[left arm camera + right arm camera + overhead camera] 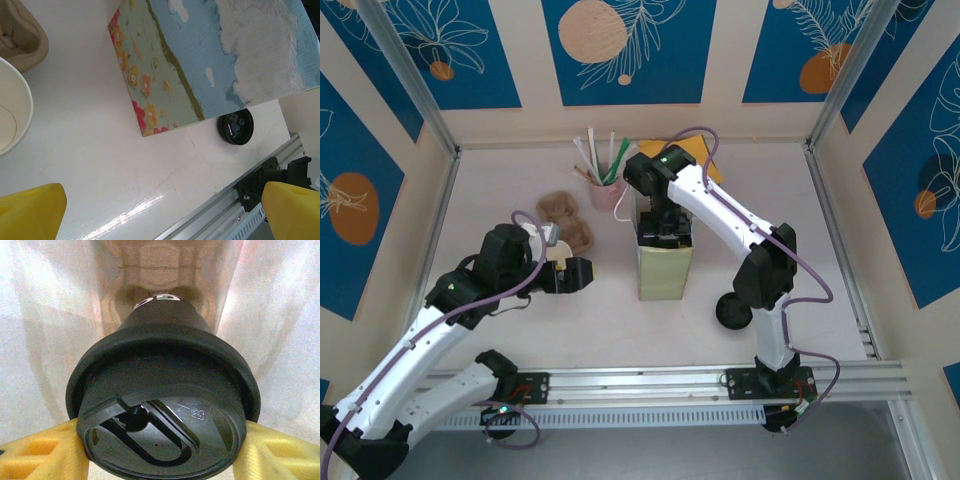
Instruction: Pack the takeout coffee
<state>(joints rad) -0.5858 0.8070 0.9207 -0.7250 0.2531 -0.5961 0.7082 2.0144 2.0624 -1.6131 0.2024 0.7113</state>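
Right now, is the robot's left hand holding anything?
No, the left hand has its yellow fingers spread wide above the table, with nothing gripped between them.

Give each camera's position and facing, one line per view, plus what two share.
Top external: above and behind the bases, looking down on the table; both arms show, right gripper in the bag.
Left wrist: close above the table, facing the bag's side and a loose lid; its fingers at the bottom corners.
Right wrist: looking down into the bag at the lidded cup its fingers clamp.
Shared: top and left wrist both show bag and loose lid.
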